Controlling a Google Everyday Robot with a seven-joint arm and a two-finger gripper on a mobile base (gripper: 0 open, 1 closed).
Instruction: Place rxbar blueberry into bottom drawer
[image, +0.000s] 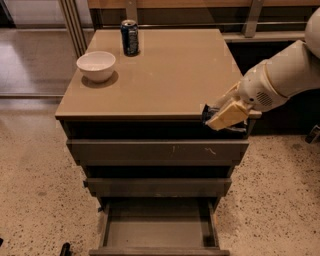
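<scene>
At the front right corner of the counter (165, 70), holds the rxbar blueberry (206, 113) pinched in the gripper (211, 117), out past the edge, ready to go down to the open bottom drawer (159, 234).

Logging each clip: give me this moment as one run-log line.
gripper: front-right edge of cabinet top, shut on rxbar blueberry | bottom drawer: open, bar not yet inside | can, bowl: rear-left on top

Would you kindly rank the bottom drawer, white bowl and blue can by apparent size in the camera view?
Open grey-brown bottom drawer; round white bowl; tall blue drink can. The gripper, by the cabinet's front right corner, grips a dark snack bar.
</scene>
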